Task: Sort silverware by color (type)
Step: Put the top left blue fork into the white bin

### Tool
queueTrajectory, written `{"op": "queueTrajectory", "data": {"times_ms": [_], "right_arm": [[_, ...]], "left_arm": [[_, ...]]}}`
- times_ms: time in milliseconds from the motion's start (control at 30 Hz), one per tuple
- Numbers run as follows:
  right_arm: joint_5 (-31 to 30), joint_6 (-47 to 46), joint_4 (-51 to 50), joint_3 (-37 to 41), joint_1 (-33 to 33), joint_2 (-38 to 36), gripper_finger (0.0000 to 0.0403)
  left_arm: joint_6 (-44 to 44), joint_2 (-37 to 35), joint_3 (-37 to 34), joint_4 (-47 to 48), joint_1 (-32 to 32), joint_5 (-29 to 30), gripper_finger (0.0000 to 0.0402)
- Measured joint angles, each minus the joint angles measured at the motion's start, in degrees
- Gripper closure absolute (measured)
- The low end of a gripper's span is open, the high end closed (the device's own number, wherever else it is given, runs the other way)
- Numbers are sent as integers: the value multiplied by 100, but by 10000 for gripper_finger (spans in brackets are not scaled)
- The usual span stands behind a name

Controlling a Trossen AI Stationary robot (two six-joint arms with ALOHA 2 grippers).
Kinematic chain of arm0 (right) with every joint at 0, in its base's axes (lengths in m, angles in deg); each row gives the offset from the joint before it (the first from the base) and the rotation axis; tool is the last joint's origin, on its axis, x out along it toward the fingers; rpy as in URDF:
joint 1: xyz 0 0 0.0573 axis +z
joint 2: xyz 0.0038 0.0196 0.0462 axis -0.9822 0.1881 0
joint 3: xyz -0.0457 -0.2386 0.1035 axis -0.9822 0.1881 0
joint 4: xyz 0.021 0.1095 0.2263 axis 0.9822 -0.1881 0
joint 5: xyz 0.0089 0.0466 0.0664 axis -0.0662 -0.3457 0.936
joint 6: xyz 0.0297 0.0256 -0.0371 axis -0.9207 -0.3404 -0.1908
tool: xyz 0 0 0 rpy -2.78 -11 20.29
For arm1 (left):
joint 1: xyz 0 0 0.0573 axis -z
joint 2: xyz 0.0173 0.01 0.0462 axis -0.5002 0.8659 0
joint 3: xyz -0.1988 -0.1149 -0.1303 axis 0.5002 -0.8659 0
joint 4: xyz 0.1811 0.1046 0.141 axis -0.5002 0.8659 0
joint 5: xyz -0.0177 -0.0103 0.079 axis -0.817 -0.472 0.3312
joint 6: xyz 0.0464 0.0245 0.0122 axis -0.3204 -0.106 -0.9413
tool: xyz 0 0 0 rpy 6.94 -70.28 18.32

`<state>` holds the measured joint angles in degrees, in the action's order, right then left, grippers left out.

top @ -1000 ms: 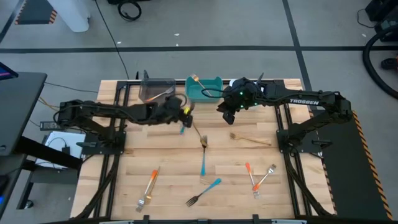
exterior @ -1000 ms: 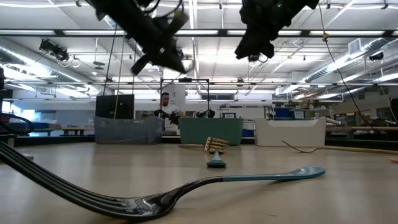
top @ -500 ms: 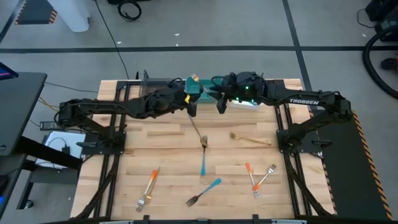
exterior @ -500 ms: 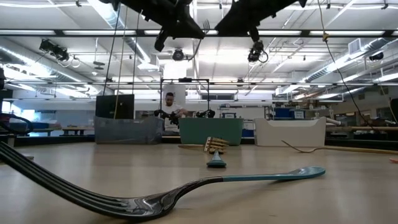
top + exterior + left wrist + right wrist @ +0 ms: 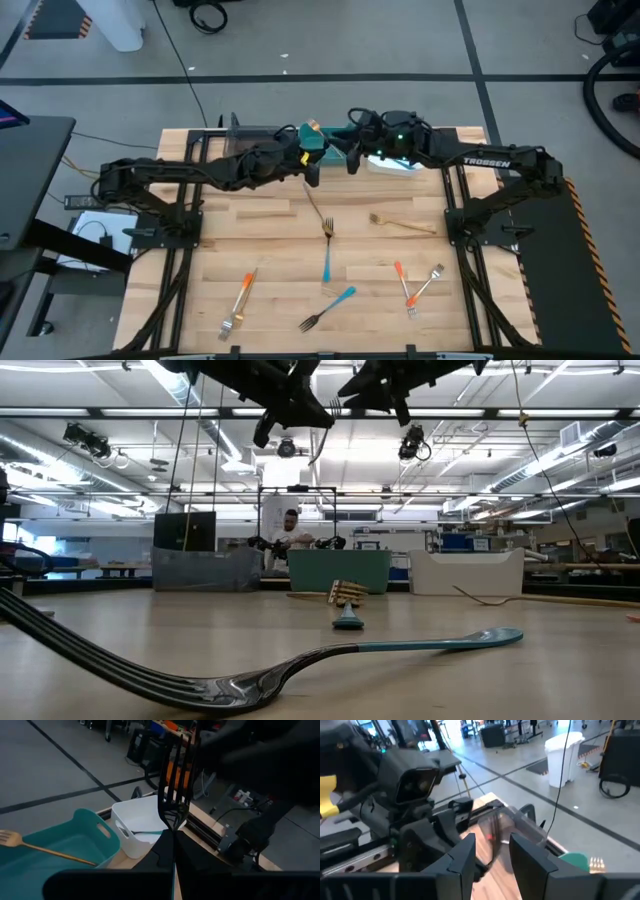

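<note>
The left gripper point(image 5: 309, 170), clamped on a slim blue-handled fork point(image 5: 175, 785) held tines-up, hovers beside the teal plastic bin point(image 5: 318, 145), facing the open right gripper point(image 5: 352, 160); next comes the handover to the right gripper.

Desk point(image 5: 270, 250): pale wood planks, visible grain, matt to low sheen. Teal bin point(image 5: 60, 851): smooth moulded plastic, soft gloss. White bin point(image 5: 137, 822): smooth plastic, slightly glossy. Clear bin point(image 5: 520, 827): transparent plastic. Gold fork in teal bin point(image 5: 42, 849): brass-coloured metal, satin shine. Nearest fork point(image 5: 250, 678): polished metal tines and neck, mirror-glossy, with smooth blue plastic handle. Orange-handled fork point(image 5: 241, 297): bright plastic handle, metal head. Arms point(image 5: 170, 178): dark matt casing. Left pincer point(image 5: 172, 850): black, matt. Floor point(image 5: 330, 40): smooth grey concrete, dull.
</note>
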<state>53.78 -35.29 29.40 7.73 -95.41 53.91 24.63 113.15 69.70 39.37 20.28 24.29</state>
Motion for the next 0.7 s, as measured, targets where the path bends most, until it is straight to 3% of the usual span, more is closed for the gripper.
{"op": "queueTrajectory", "data": {"times_ms": [100, 300, 400, 500, 700], "right_arm": [[3, -45, 93, 0, 4, 162, 276], [3, -12, 220, 0, -40, 263, 287], [9, 42, 273, 0, -76, 262, 322], [1, 63, 295, 0, -106, 262, 381], [7, 230, 297, 0, -177, 262, 395]], "left_arm": [[-2, 44, 12, -413, -43, -240, 392], [12, 55, 8, -365, -62, -294, 392], [17, 55, 8, -360, -73, -284, 392], [25, 55, 8, -371, -78, -280, 385], [15, 55, 8, -406, -177, -331, 364]]}}
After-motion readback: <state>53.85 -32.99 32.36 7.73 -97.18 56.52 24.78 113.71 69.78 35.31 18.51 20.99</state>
